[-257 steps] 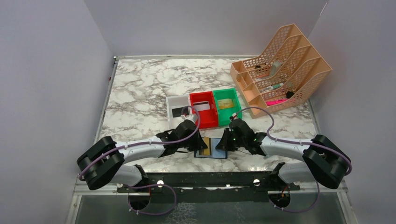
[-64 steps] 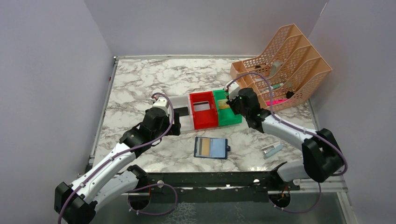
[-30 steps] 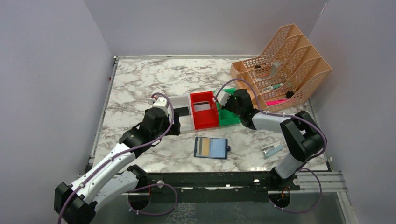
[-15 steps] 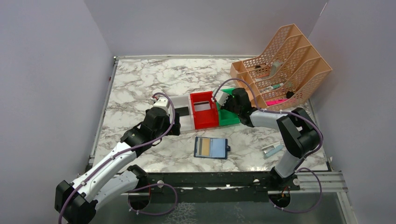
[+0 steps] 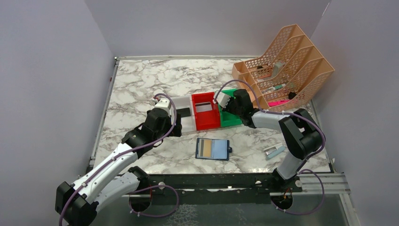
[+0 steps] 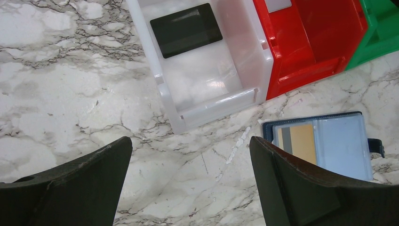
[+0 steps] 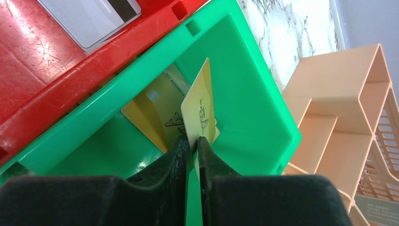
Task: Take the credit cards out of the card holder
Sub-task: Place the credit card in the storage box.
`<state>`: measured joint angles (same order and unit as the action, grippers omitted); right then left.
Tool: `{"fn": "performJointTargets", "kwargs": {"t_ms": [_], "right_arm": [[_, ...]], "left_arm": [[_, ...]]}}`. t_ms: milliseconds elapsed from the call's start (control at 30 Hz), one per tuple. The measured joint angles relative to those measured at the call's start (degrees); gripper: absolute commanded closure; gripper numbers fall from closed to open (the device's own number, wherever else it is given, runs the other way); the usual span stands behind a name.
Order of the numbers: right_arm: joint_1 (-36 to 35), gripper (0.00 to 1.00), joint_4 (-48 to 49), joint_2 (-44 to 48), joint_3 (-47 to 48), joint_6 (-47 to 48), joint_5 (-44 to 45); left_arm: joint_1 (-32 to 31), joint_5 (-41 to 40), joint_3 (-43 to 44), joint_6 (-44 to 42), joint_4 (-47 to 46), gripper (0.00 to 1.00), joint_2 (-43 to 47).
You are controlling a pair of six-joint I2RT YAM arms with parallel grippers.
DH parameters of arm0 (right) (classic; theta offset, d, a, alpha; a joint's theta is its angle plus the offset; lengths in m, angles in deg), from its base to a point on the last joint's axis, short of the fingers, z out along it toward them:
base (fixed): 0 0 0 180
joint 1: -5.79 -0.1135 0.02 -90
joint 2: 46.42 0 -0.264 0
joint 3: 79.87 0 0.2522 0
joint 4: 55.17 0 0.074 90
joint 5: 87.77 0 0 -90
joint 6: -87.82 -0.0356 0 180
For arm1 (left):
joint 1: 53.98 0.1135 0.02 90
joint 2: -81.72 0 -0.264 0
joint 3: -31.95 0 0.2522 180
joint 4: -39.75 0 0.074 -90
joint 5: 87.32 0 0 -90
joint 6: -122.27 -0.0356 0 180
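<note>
The card holder [image 5: 212, 149] lies open and flat on the marble table [image 5: 141, 80], near the front edge between the two arms. From above, a tan strip shows in its left pocket. The left gripper [image 5: 170, 123] hangs by the white bin [image 5: 186, 104], and the right gripper [image 5: 229, 110] is over the green bin [image 5: 234, 121].

In the left wrist view, the fingers stand wide apart with nothing between them. A black card [image 6: 186, 29] rests in the white bin. The holder keeps a pocketed gold card [image 6: 300, 140]; its other pocket looks empty.

In the right wrist view, the jaws pinch an upright gold card [image 7: 200, 106] by its lower edge inside the green bin, above a flat gold card [image 7: 153, 110]. A whitish striped card [image 7: 89, 14] lies in the red bin [image 7: 47, 70].

Most cards seem to be out. The pinched one needs releasing, and one more needs pulling.
</note>
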<state>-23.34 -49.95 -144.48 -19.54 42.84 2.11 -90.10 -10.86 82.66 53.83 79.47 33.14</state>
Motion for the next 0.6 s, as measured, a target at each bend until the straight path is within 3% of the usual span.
{"fn": "performJointTargets", "kwargs": {"t_ms": [100,600], "right_arm": [[0.0,0.65,-0.4,0.0,0.0,0.0,-0.3],[0.0,0.61,-0.5,1.1,0.0,-2.1,-0.7]], "left_arm": [[0.0,0.0,0.0,0.0,0.0,0.01,-0.1],[0.0,0.0,0.0,0.0,0.0,0.01,-0.2]]}}
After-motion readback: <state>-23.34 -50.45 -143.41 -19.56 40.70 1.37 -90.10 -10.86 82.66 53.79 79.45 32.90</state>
